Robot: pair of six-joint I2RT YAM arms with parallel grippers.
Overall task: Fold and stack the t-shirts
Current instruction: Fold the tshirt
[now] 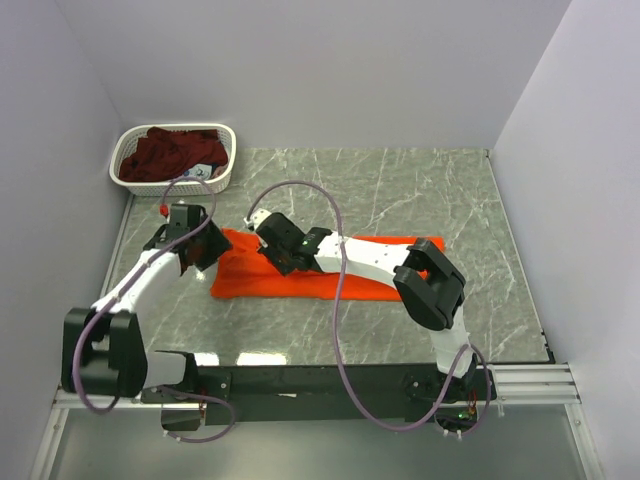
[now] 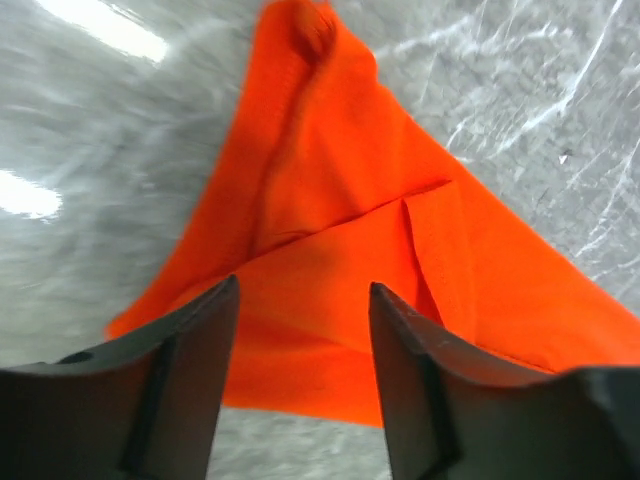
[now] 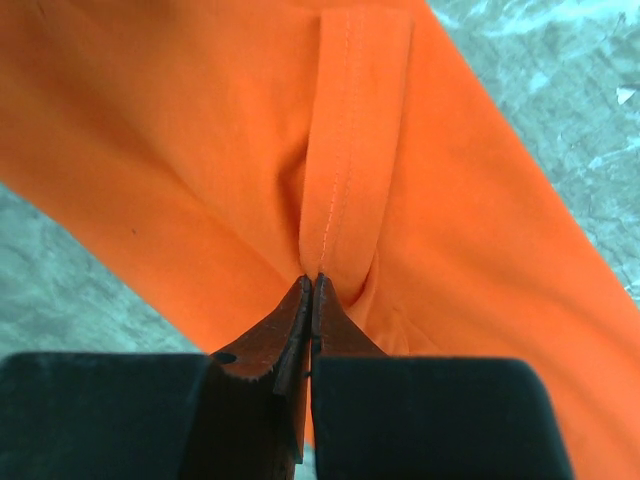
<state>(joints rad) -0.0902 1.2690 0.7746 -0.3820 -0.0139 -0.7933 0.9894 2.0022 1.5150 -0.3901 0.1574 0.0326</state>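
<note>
The orange t-shirt (image 1: 350,275) lies as a long folded band across the marble table, and it fills the left wrist view (image 2: 340,200) and the right wrist view (image 3: 200,150). My left gripper (image 1: 193,252) hovers at the shirt's left end. It stands open (image 2: 303,300), with orange cloth showing in the gap below the fingers. My right gripper (image 1: 266,240) is over the shirt's upper left part, shut (image 3: 312,282) on a stitched hem fold of the orange cloth. The maroon t-shirt (image 1: 175,152) lies crumpled in the basket.
The white lattice basket (image 1: 226,170) stands at the table's far left corner. Bare marble table (image 1: 420,195) extends behind and to the right of the orange shirt. Grey walls close in the left, back and right sides.
</note>
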